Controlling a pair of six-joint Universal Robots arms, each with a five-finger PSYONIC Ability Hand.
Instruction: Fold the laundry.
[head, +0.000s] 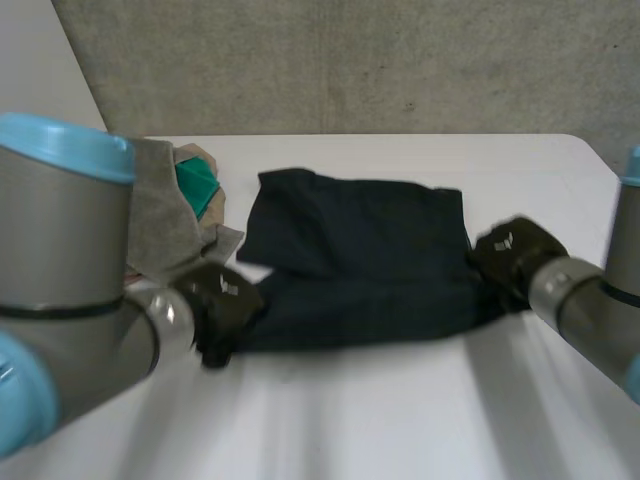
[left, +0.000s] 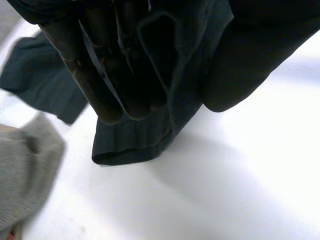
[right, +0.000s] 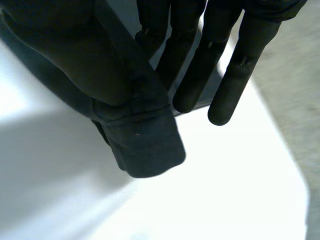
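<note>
On the white table (head: 400, 420), left hand (head: 222, 300) and right hand (head: 515, 255) each pinch a hemmed near corner of the dark garment (head: 360, 240); soft, light, likely sagging between.

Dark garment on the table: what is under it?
The white table shows around the dark garment; anything beneath its middle is covered. The left robot hand and right robot hand pinch its near corners.

We see grey cylindrical arms (head: 70, 270) with light-blue caps (head: 60, 145); the matte black left hand (head: 222, 300) and right hand (head: 515, 255) bear small white marks.
</note>
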